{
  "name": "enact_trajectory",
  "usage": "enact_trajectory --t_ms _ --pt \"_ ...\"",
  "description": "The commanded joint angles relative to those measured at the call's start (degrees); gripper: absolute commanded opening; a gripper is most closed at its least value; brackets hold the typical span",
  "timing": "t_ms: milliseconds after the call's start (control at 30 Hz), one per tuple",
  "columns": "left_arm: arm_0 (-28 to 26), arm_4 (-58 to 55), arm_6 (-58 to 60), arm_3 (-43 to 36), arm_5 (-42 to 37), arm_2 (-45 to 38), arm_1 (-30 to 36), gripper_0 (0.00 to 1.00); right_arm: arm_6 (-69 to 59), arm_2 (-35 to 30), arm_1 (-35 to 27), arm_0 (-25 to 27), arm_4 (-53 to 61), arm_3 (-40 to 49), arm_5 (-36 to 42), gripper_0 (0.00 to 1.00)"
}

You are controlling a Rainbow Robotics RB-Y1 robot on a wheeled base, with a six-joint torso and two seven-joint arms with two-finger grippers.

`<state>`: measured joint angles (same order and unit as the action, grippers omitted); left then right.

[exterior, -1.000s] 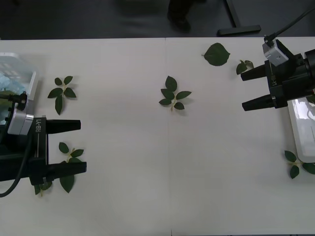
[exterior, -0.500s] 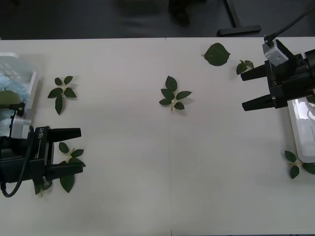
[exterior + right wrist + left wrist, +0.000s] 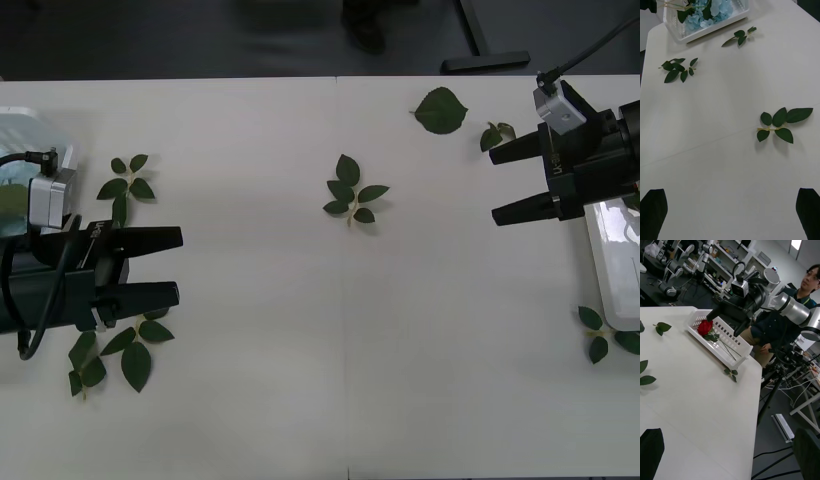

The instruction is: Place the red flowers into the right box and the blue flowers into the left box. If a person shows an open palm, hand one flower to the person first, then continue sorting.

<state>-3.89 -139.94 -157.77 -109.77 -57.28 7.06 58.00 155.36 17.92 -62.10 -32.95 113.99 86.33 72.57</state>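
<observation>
Item: left gripper (image 3: 178,266), at nine o'clock on the table (image 3: 300,380) in the front view; black fingers parted, holding nothing, pointing toward three o'clock; no flower between them.
Item: right gripper (image 3: 494,185), at two o'clock; fingers spread wide, empty, pointing toward nine o'clock; it stood just beside the right box.
Item: right box (image 3: 724,352), white and slotted, at the three o'clock edge; one red flower (image 3: 705,327) lay in it, stem along the box's long axis.
Item: left box (image 3: 707,28), at the ten o'clock edge; pale blue flowers (image 3: 711,15) bunched inside.
Item: loose leaf sprigs, scattered; centre sprig (image 3: 352,197) at twelve o'clock of table middle.
Judgement: no unsorted flower was seen on the table, so sorting appeared complete; each gripper sat nearest its own box.
</observation>
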Motion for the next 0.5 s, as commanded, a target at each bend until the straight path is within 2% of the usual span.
enact_trajectory --t_ms 33,500 --pt "2.5 -2.4 2.8 -2.8 0.6 0.1 5.2 1.00 -0.4 -1.3 -2.5 0.3 -0.1 0.2 -0.4 1.00" --pt "2.5 -2.6 2.8 -2.7 0.5 0.2 5.3 1.00 -0.4 -1.3 -2.5 0.3 -0.1 0.2 -0.4 1.00"
